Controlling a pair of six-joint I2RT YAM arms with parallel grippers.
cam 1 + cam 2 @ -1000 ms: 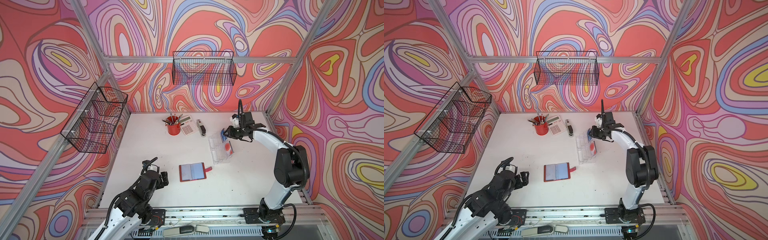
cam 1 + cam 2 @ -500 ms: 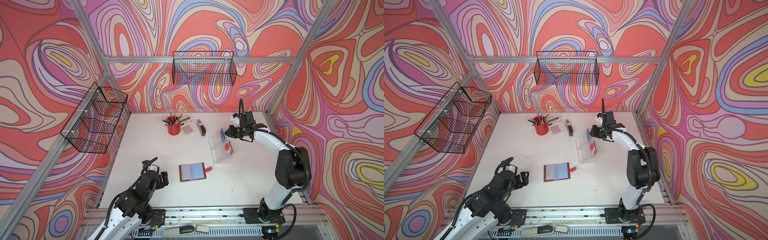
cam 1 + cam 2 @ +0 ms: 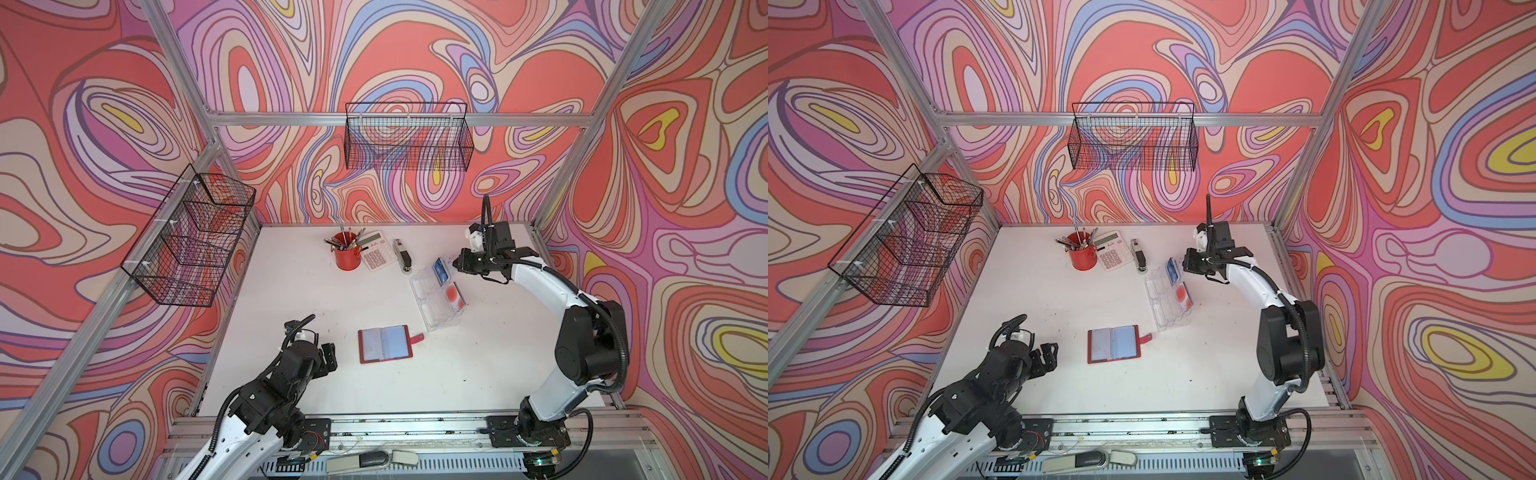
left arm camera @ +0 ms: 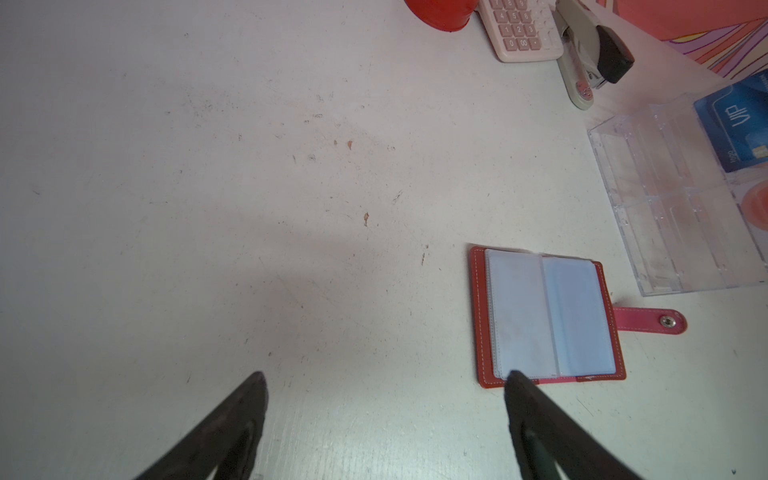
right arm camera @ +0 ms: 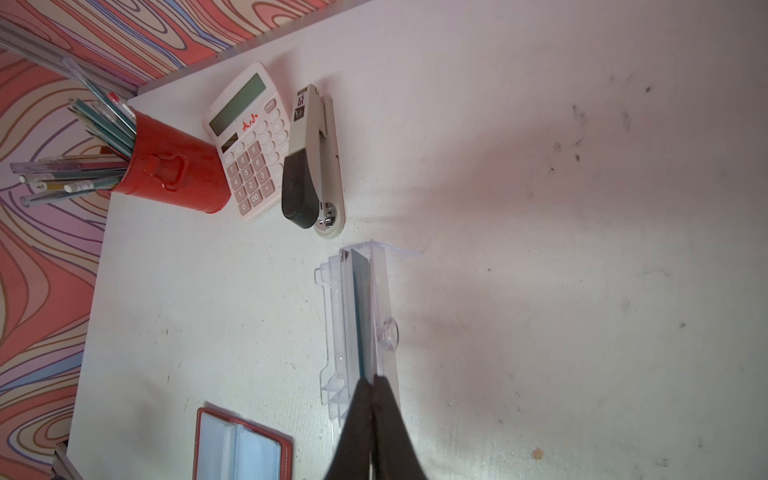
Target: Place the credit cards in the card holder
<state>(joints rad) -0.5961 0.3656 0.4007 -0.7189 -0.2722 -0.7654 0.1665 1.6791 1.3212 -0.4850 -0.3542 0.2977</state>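
Things on the white bench (image 3: 291,316) are easy to count: one red card holder (image 3: 385,344), one clear tray (image 3: 424,300), one blue card (image 3: 439,269), one pale card (image 3: 454,296) with a red circle, one red cup (image 3: 347,257) full of pens, one calculator (image 3: 377,252) and one stapler (image 3: 402,257). Two wire baskets (image 3: 407,141) hang on the walls, and there are two arms. The right end effector (image 5: 370,380) is pinched shut just beside the blue card, which stands on its edge in the tray's end slot. The pale card sits in the next slot, just beside that end effector. The left end effector (image 4: 385,374) hangs wide open over the bench and holds nothing. The card holder lies flat and open just ahead of it, sleeves up, well apart from the right end effector. Its snap tab points at the tray, near it but not touching. The stapler lies just past the tray's far end, with the calculator and cup in a row beside it by the bench's back edge. A big bare patch of bench spreads in front of the left end effector. The blue card says "VIP" in white. The calculator keys show numbers, and the red marks under its screen are too small to read.
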